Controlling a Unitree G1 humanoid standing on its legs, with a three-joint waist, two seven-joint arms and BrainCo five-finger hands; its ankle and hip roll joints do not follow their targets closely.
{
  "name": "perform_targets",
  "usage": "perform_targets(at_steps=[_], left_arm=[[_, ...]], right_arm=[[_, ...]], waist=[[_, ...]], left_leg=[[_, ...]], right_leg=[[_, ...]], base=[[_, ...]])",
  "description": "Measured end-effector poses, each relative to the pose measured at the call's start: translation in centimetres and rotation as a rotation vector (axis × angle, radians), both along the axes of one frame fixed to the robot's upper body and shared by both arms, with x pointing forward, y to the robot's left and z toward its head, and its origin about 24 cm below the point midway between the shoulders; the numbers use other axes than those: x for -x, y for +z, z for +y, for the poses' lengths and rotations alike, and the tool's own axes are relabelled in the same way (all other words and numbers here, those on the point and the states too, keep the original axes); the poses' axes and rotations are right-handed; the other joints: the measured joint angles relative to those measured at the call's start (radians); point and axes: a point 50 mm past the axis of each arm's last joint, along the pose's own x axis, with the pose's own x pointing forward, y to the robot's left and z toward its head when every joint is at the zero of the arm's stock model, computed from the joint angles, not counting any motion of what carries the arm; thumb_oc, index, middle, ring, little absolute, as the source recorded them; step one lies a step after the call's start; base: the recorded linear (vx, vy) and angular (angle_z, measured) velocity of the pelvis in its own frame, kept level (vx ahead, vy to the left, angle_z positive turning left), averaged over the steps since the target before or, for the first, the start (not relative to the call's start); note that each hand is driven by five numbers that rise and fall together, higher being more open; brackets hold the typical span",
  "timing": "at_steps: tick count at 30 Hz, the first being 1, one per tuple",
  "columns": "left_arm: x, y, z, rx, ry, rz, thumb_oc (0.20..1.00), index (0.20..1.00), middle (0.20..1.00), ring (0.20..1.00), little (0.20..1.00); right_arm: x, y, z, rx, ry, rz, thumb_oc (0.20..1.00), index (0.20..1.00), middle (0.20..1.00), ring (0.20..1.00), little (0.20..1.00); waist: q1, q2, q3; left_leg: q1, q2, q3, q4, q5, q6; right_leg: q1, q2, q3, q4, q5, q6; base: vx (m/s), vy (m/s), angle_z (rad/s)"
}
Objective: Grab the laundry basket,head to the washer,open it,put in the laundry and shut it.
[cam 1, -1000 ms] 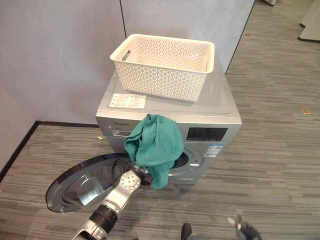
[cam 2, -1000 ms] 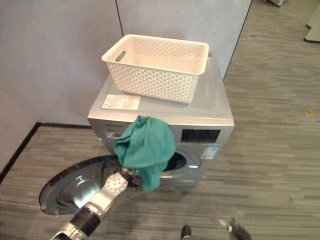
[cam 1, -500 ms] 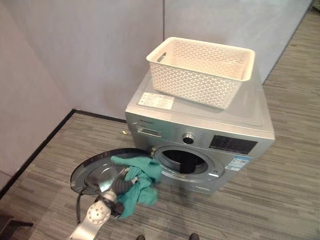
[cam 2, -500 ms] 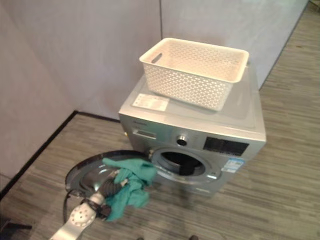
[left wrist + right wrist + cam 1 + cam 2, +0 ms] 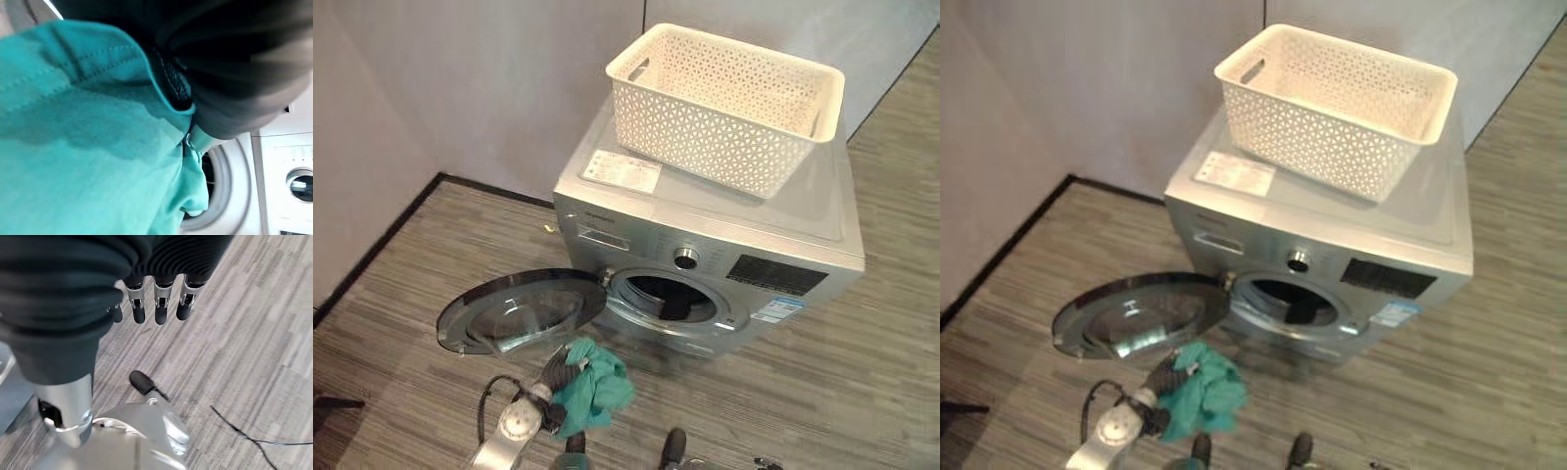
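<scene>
Head views: basket (image 5: 729, 103) atop open-doored washer (image 5: 705, 245).

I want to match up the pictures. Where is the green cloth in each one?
Left eye view: the green cloth is low in the middle, on the left hand, in front of the open washer door.
Right eye view: low, left of middle, below the door.
Left wrist view: it covers the near side.
Right wrist view: not there.
Shared landmark: the washer's round opening.
</scene>
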Motion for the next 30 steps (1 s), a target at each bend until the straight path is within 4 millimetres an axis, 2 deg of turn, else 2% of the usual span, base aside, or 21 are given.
perform_targets(at_steps=[2, 5, 7, 8, 10, 12, 13, 15, 18, 21, 23, 24, 26, 27, 30], left_arm=[[-1.6, 1.2, -1.4, 0.011, -0.042, -0.057, 0.2, 0.2, 0.2, 0.2, 0.2], [-3.2, 2.5, -2.2, 0.018, -0.065, -0.114, 0.2, 0.2, 0.2, 0.2, 0.2], [-4.1, 3.0, -2.7, 0.011, -0.079, -0.137, 0.2, 0.2, 0.2, 0.2, 0.2], [-4.5, 3.3, -3.3, 0.007, -0.101, -0.145, 0.2, 0.2, 0.2, 0.2, 0.2], [-5.0, 3.8, -3.8, 0.032, -0.104, -0.158, 0.2, 0.2, 0.2, 0.2, 0.2], [-5.1, 4.0, -4.7, 0.052, -0.121, -0.163, 0.2, 0.2, 0.2, 0.2, 0.2], [-5.7, 4.7, -5.3, 0.042, -0.147, -0.192, 0.2, 0.2, 0.2, 0.2, 0.2], [-6.4, 5.5, -5.8, 0.047, -0.156, -0.221, 0.2, 0.2, 0.2, 0.2, 0.2], [-7.7, 6.3, -7.1, 0.083, -0.138, -0.233, 0.2, 0.2, 0.2, 0.2, 0.2], [-8.8, 7.1, -8.4, 0.144, -0.103, -0.24, 0.2, 0.2, 0.2, 0.2, 0.2], [-9.6, 7.7, -10.1, 0.157, -0.107, -0.241, 0.2, 0.2, 0.2, 0.2, 0.2], [-9.8, 8.1, -10.5, 0.158, -0.117, -0.255, 0.2, 0.2, 0.2, 0.2, 0.2], [-10.3, 8.9, -10.9, 0.154, -0.123, -0.282, 0.2, 0.2, 0.2, 0.2, 0.2], [-10.9, 10.0, -11.4, 0.166, -0.114, -0.317, 0.2, 0.2, 0.2, 0.2, 0.2], [-11.4, 11.1, -12.1, 0.166, -0.124, -0.35, 0.2, 0.2, 0.2, 0.2, 0.2]], right_arm=[[-1.1, 0.1, 0.6, -0.012, 0.012, -0.037, 1.0, 1.0, 1.0, 1.0, 1.0], [-3.0, 0.4, 1.4, -0.029, 0.033, -0.086, 1.0, 1.0, 1.0, 1.0, 1.0], [-4.5, 0.8, 1.8, -0.032, 0.062, -0.12, 1.0, 1.0, 1.0, 1.0, 1.0], [-5.4, 1.2, 2.0, -0.039, 0.073, -0.16, 1.0, 1.0, 1.0, 1.0, 1.0], [-6.4, 1.6, 2.2, -0.045, 0.082, -0.197, 1.0, 1.0, 1.0, 1.0, 1.0], [-7.1, 1.9, 2.3, -0.043, 0.086, -0.219, 1.0, 1.0, 1.0, 1.0, 1.0], [-8.3, 2.5, 2.3, -0.037, 0.093, -0.26, 1.0, 1.0, 1.0, 1.0, 1.0], [-10.0, 3.4, 2.9, -0.056, 0.108, -0.329, 1.0, 1.0, 1.0, 1.0, 1.0], [-12.5, 4.2, 4.2, -0.072, 0.151, -0.377, 1.0, 1.0, 1.0, 1.0, 1.0], [-14.2, 4.6, 4.8, -0.05, 0.185, -0.376, 1.0, 1.0, 1.0, 1.0, 1.0], [-14.0, 4.3, 4.6, -0.035, 0.172, -0.356, 1.0, 1.0, 1.0, 1.0, 1.0], [-13.8, 4.2, 4.7, -0.036, 0.167, -0.353, 1.0, 1.0, 1.0, 1.0, 1.0], [-13.9, 4.3, 4.5, -0.022, 0.16, -0.362, 1.0, 1.0, 1.0, 1.0, 1.0], [-14.3, 4.6, 4.6, -0.021, 0.164, -0.379, 1.0, 1.0, 1.0, 1.0, 1.0], [-14.7, 4.9, 4.7, -0.024, 0.175, -0.399, 1.0, 1.0, 1.0, 1.0, 1.0]], waist=[[-0.01, -0.018, 0.026], [-0.021, -0.044, 0.067], [-0.036, -0.061, 0.086], [-0.059, -0.065, 0.09], [-0.067, -0.072, 0.117], [-0.067, -0.079, 0.13], [-0.067, -0.079, 0.146], [-0.073, -0.091, 0.17], [-0.072, -0.113, 0.209], [-0.091, -0.107, 0.243], [-0.097, -0.09, 0.268], [-0.1, -0.091, 0.277], [-0.107, -0.08, 0.295], [-0.121, -0.076, 0.307], [-0.134, -0.07, 0.328]], left_leg=[[-0.04, -0.006, 0.01, 0.025, -0.009, -0.001], [-0.083, -0.015, 0.038, 0.057, -0.015, 0.005], [-0.122, -0.031, 0.064, 0.086, -0.024, 0.02], [-0.166, -0.046, 0.064, 0.12, -0.035, 0.035], [-0.177, -0.059, 0.082, 0.135, -0.042, 0.046], [-0.209, -0.08, 0.087, 0.184, -0.065, 0.061], [-0.258, -0.085, 0.086, 0.254, -0.096, 0.098], [-0.279, -0.089, 0.089, 0.291, -0.112, 0.092], [-0.341, -0.106, 0.116, 0.379, -0.141, 0.116], [-0.393, -0.112, 0.127, 0.456, -0.19, 0.142], [-0.399, -0.115, 0.131, 0.496, -0.201, 0.154], [-0.401, -0.118, 0.131, 0.505, -0.213, 0.159], [-0.413, -0.111, 0.113, 0.54, -0.231, 0.153], [-0.44, -0.108, 0.097, 0.565, -0.236, 0.141], [-0.453, -0.101, 0.076, 0.575, -0.236, 0.134]], right_leg=[[-0.042, -0.001, 0.013, 0.0, 0.02, -0.007], [-0.088, -0.01, 0.043, 0.001, 0.05, -0.011], [-0.128, -0.026, 0.072, 0.0, 0.064, -0.006], [-0.158, -0.041, 0.082, 0.001, 0.075, 0.0], [-0.169, -0.054, 0.097, 0.001, 0.085, 0.007], [-0.186, -0.073, 0.106, 0.025, 0.084, 0.013], [-0.231, -0.091, 0.118, 0.083, 0.067, 0.025], [-0.266, -0.103, 0.132, 0.124, 0.053, 0.022], [-0.325, -0.133, 0.178, 0.17, 0.057, 0.023], [-0.362, -0.151, 0.224, 0.178, 0.063, 0.021], [-0.361, -0.162, 0.252, 0.156, 0.061, 0.019], [-0.361, -0.172, 0.258, 0.15, 0.062, 0.02], [-0.358, -0.163, 0.258, 0.156, 0.075, 0.041], [-0.363, -0.159, 0.253, 0.17, 0.084, 0.094], [-0.366, -0.15, 0.228, 0.19, 0.079, 0.092]], base=[[-0.17, 0.178, -0.12], [-0.14, 0.183, -0.31], [-0.15, 0.227, -0.33], [-0.07, 0.112, -0.14], [-0.06, 0.099, -0.1], [-0.14, 0.187, -0.03], [-0.1, 0.075, -0.07], [-0.1, 0.057, -0.09], [-0.04, 0.037, -0.16], [0.02, -0.029, -0.15], [0.05, -0.073, -0.03], [0.04, -0.084, 0.05], [-0.02, -0.097, 0.09], [0.14, -0.181, 0.18], [0.06, -0.144, 0.18]])
